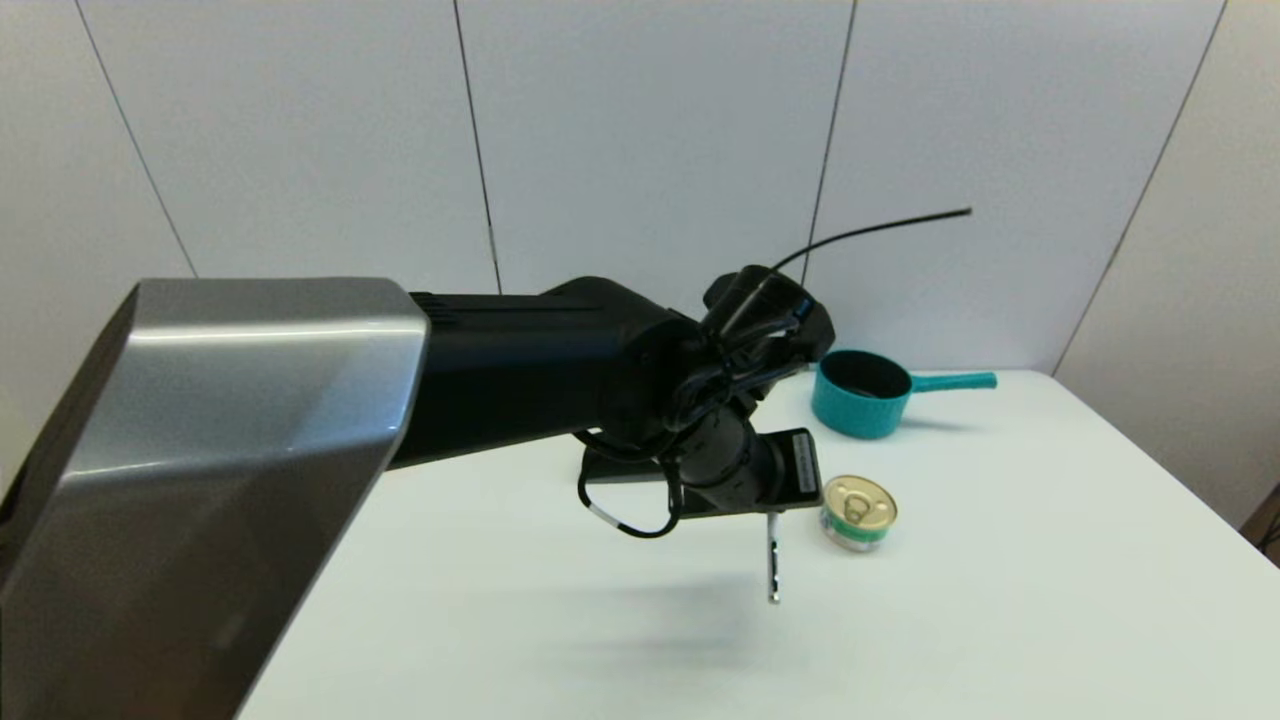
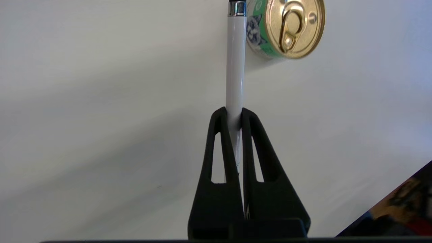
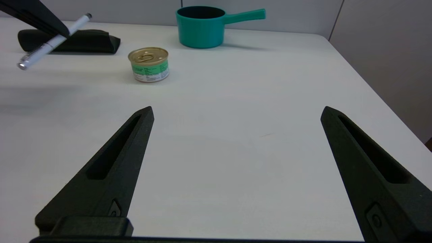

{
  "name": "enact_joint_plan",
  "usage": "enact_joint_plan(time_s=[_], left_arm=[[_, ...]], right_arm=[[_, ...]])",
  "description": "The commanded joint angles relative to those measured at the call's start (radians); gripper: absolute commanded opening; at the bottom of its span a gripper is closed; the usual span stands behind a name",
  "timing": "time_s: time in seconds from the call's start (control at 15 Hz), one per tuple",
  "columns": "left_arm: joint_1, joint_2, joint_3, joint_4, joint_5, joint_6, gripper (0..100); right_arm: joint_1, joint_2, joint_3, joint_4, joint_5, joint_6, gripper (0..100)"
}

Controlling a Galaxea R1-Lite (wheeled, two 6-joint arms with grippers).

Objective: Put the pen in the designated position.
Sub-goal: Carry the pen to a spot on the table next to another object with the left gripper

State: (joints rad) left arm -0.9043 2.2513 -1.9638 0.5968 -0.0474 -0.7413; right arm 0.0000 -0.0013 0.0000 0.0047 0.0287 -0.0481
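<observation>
My left gripper [image 2: 233, 113] is shut on the slim white pen [image 2: 235, 60], clamping its barrel between both fingertips. In the head view the left arm's wrist covers the fingers, and only the pen's lower part [image 1: 773, 560] sticks out below, silver end toward me, just left of the tin can. The right wrist view shows the pen [image 3: 50, 42] held tilted above the table, with its shadow on the surface beneath. No mark for the designated position shows on the plain white tabletop [image 1: 640, 640]. My right gripper [image 3: 236, 113] is open and empty, low over the table's near right part.
A gold-lidded tin can [image 1: 858, 512] stands right of the pen. Left of it lies a black oblong case [image 1: 800, 470], partly covered by my left arm. A teal saucepan [image 1: 860, 393] sits at the back, handle pointing right. The table's right edge [image 1: 1180, 480] runs near the wall.
</observation>
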Motion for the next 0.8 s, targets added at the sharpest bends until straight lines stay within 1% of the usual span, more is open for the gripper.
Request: enact_joint_plan(time_s=[0.07, 0.27, 0.8], left_arm=[[-0.007, 0.059, -0.007, -0.065, -0.002, -0.081, 0], [-0.005, 0.071, -0.007, -0.095, -0.003, -0.105, 0], [-0.001, 0.120, -0.007, -0.152, -0.005, -0.107, 0]], right_arm=[[0.000, 0.001, 0.000, 0.000, 0.000, -0.001, 100], [0.000, 0.001, 0.000, 0.000, 0.000, -0.001, 100], [0.000, 0.001, 0.000, 0.000, 0.000, -0.001, 100]])
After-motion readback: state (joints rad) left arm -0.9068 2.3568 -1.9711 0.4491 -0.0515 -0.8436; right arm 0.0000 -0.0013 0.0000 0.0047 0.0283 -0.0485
